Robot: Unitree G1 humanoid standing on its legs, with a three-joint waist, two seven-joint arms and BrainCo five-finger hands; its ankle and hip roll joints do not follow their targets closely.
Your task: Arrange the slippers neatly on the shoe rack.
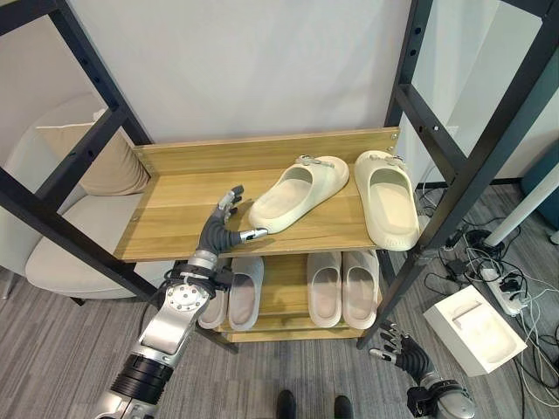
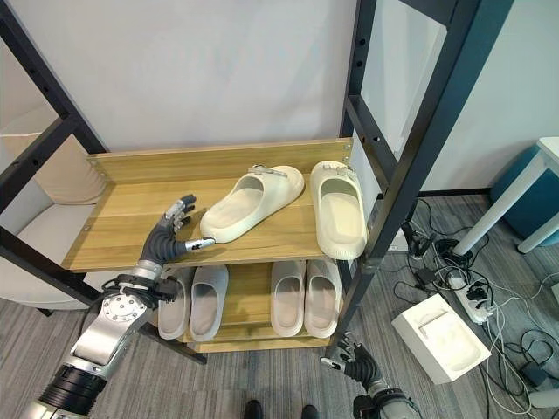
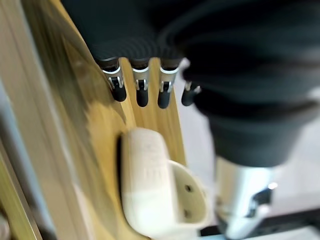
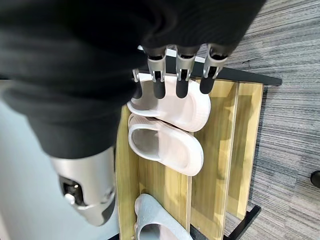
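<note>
Two cream slippers lie on the rack's top shelf (image 1: 183, 205). One (image 1: 299, 194) lies askew, its heel toward the front left. The other (image 1: 386, 199) lies straight at the right end, its heel at the front edge. My left hand (image 1: 216, 232) hovers open over the shelf's front, just left of the askew slipper's heel, thumb pointing at it without touching. In the left wrist view that slipper (image 3: 152, 187) lies just past my straight fingers (image 3: 141, 92). My right hand (image 1: 403, 351) hangs low by the rack's right front leg, open and holding nothing.
On the lower shelf stand a grey pair (image 1: 238, 295) and a pale pink pair (image 1: 342, 286), also in the right wrist view (image 4: 167, 142). Black rack posts (image 1: 463, 170) frame both sides. A cushioned armchair (image 1: 74, 223) is at left; a white box (image 1: 476, 327) and cables (image 1: 502, 281) lie on the floor at right.
</note>
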